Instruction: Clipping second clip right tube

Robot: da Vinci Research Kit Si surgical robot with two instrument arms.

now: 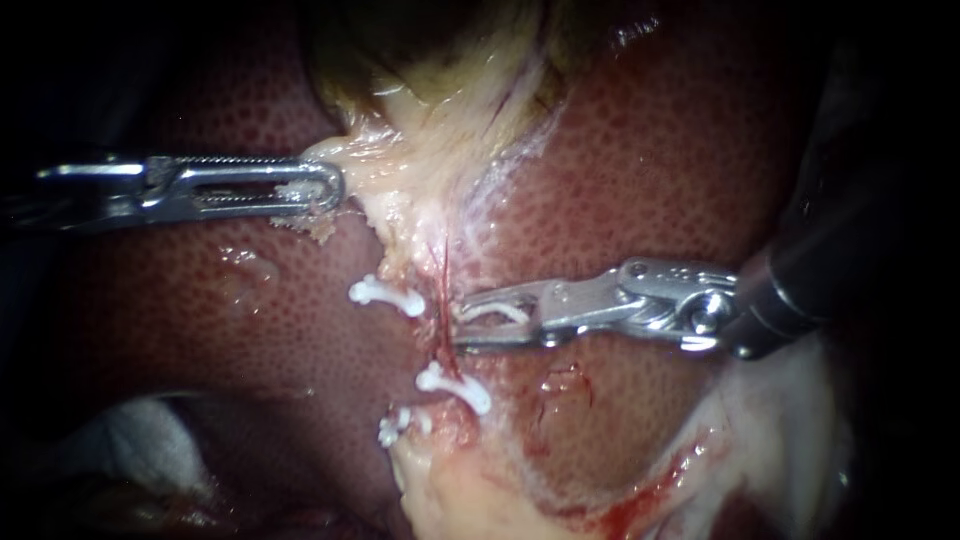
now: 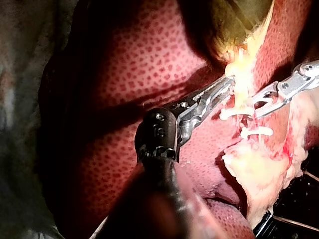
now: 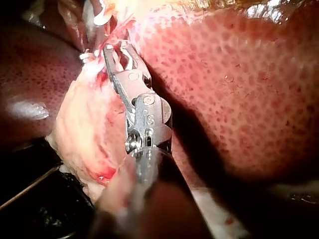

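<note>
Nearest the endoscope lies a mound of pale fatty tissue (image 1: pixel 470 500), wet with red along its right edge. Just beyond it a small white clip (image 1: pixel 393 425) sits at the mound's upper margin, and a larger closed clip (image 1: pixel 455 388) crosses the lower end of the tube (image 1: pixel 441 280), a thin red strand running up the pale band between the lobes of the liver (image 1: pixel 650 170). A third closed clip (image 1: pixel 385 293) lies higher, to the left of the strand.

My right instrument (image 1: pixel 458 322) comes in from the right, between the larger clip and the third one. Its jaws stand spread and carry an open clip (image 1: pixel 497 311), whose white arms rest against both of them. The tube lies at the mouth of these jaws, just off their tips. I cannot tell whether it has entered the open clip.

Farther up, my left instrument (image 1: pixel 335 187) comes in level from the left. Its long toothed jaws are pressed together on the edge of the pale tissue (image 1: pixel 420 150) above the tube.

Farthest, in the left wrist view, the greenish gallbladder (image 2: pixel 239 17) hangs above that pale tissue.
</note>
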